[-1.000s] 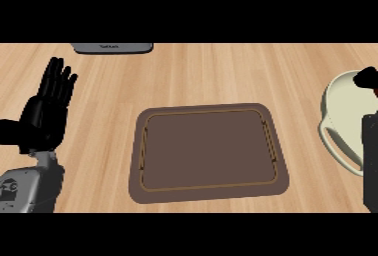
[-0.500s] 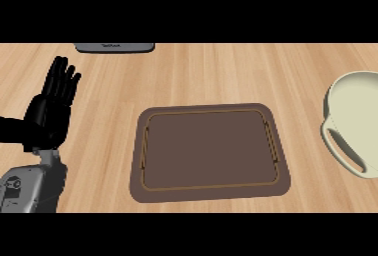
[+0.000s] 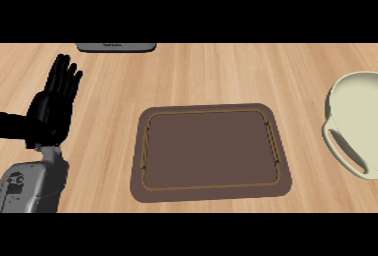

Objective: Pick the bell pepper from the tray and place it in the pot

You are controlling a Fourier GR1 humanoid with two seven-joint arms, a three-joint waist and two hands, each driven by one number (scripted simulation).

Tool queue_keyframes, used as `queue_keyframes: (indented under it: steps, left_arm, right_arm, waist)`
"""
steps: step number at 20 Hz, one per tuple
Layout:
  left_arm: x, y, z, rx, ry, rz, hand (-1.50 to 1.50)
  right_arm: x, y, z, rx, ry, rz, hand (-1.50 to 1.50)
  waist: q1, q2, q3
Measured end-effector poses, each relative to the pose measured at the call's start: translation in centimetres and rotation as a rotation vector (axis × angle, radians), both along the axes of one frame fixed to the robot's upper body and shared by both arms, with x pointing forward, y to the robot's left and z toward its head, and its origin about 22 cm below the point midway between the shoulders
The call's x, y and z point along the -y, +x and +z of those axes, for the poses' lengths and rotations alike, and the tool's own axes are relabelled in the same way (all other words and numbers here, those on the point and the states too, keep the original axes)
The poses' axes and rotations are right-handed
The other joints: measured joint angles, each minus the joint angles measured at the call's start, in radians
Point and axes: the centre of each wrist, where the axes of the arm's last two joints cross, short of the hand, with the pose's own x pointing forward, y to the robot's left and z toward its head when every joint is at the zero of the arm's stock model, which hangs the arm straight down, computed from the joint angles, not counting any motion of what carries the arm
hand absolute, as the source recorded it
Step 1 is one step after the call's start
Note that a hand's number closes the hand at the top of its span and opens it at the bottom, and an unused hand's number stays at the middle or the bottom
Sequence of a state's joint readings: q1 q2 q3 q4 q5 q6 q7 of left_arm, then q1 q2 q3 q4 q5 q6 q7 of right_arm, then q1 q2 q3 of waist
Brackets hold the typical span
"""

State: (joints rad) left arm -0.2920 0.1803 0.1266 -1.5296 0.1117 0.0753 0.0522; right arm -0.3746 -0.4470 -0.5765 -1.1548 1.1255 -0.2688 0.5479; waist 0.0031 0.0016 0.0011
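Observation:
A dark brown tray (image 3: 210, 150) lies flat at the middle of the wooden counter, and nothing shows on it. At the right edge a cream pot (image 3: 358, 120) with a loop handle is partly cut off by the frame. No bell pepper is visible anywhere. My left hand (image 3: 53, 107) stands open at the left, fingers straight and pointing up, well apart from the tray. My right hand does not show in the head view.
A grey flat object (image 3: 117, 47) pokes in at the counter's far edge, upper left. Bare wood lies between the tray and the pot, and between the tray and my left hand.
My right hand, dark at the right edge over the pot a second ago, has withdrawn out of view. The left hand and the tray stay put.

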Motion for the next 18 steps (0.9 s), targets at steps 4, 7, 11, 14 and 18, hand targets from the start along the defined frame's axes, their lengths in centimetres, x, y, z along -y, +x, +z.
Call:
queue_keyframes:
  steps: [4,7,11,14,18]
  left_arm:
    - [0.2,-0.4,0.2,0.004,0.002,0.000,0.00]
    - [0.2,-0.7,0.2,0.001,0.006,0.004,0.00]
    - [0.0,-0.7,-0.2,-0.001,0.002,0.004,0.00]
    - [-0.3,-0.8,-0.2,-0.004,-0.003,0.011,0.00]
    - [-0.4,-0.7,-0.4,0.000,0.002,0.011,0.00]
  right_arm:
    - [1.2,0.5,-1.0,0.026,0.124,0.053,-1.50]
    - [1.8,0.5,-1.7,0.044,0.148,0.127,-1.50]
    - [1.5,1.3,-1.2,0.156,0.135,0.192,-1.50]
    - [1.4,1.4,-0.6,0.283,0.144,0.199,-1.50]
    - [1.6,0.8,0.0,0.438,0.191,0.157,-1.50]
  waist:
    - [0.004,0.000,0.000]
    - [0.004,0.000,0.000]
    - [0.002,0.000,0.000]
    - [0.000,-0.001,0.000]
    - [-0.006,-0.002,-0.001]
